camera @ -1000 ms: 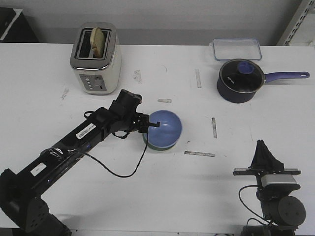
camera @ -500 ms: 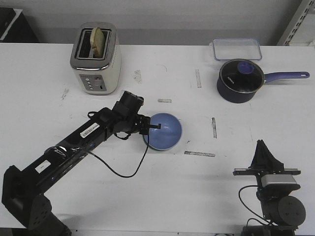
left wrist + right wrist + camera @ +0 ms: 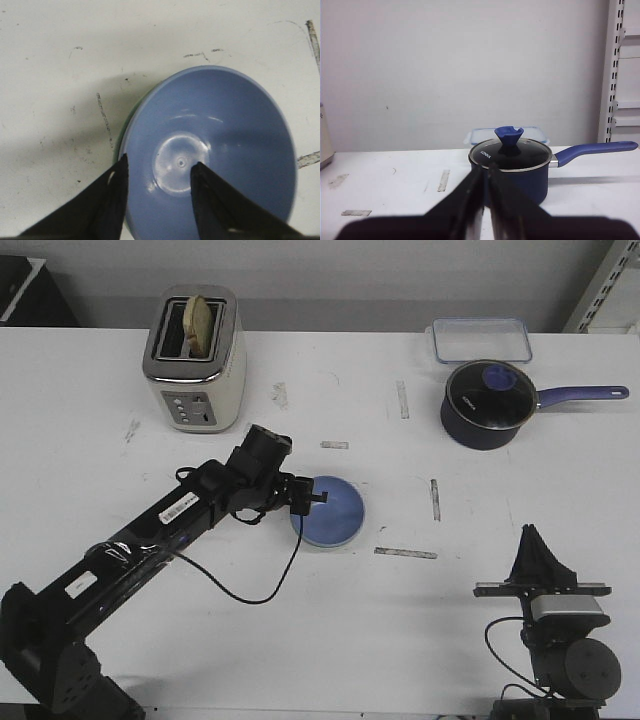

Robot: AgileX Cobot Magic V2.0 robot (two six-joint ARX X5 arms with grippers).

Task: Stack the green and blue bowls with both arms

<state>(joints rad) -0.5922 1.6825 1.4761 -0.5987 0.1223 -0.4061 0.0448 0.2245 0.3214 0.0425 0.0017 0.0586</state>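
The light blue bowl (image 3: 335, 512) sits level in the middle of the table, nested inside the pale green bowl. Only a thin green sliver (image 3: 121, 135) of that bowl shows beside the blue bowl's (image 3: 225, 150) rim in the left wrist view. My left gripper (image 3: 312, 498) is open at the blue bowl's left edge. In the left wrist view it (image 3: 160, 162) straddles the rim, one finger outside and one inside, with a wide gap between them. My right gripper (image 3: 530, 532) is shut and empty at the front right, far from the bowls; it also shows in the right wrist view (image 3: 482, 169).
A cream toaster (image 3: 195, 358) with bread stands at the back left. A dark navy saucepan (image 3: 490, 405) with a lid and blue handle stands at the back right, with a clear lidded container (image 3: 480, 338) behind it. Tape marks dot the table.
The blue bowl has come down from a raised, tilted hold and now rests level in the green bowl. The left arm lowered slightly. The right arm has not moved.
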